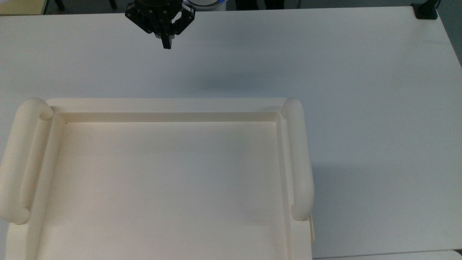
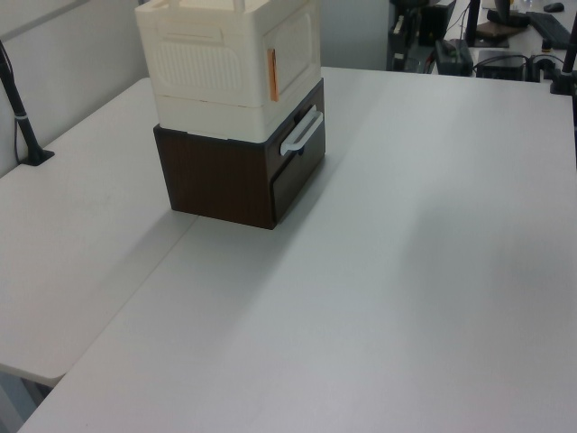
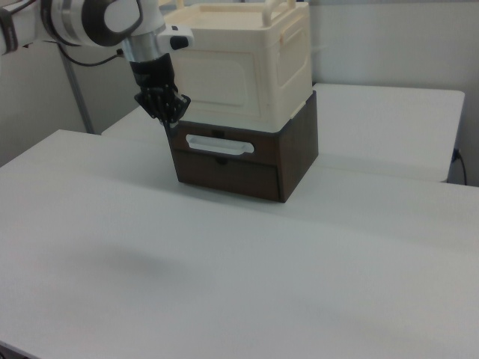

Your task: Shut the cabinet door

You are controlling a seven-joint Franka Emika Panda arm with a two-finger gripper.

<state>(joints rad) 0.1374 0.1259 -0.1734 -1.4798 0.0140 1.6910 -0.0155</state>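
The cabinet door (image 3: pixel 218 72) is a flat cream panel with a raised rounded-rectangle moulding, lying flush in the front face of the cabinet (image 3: pixel 247 63); in the left view the door (image 2: pixel 294 42) has an orange strip along its edge. The cabinet (image 1: pixel 169 180) is smooth cream plastic — the top view shows its recessed tray top with 2 thick tube-like rails (image 1: pixel 299 159). The left and right views show that it sits on a dark brown wooden drawer unit (image 3: pixel 247 161) with a pale bar handle (image 3: pixel 219 145), on the white matte desk (image 3: pixel 224 277). The black pincer (image 3: pixel 166 114) hangs apart from the door at the right view's left, fingertips pressed together; in the top view the pincer (image 1: pixel 166 45) is well beyond the cabinet.
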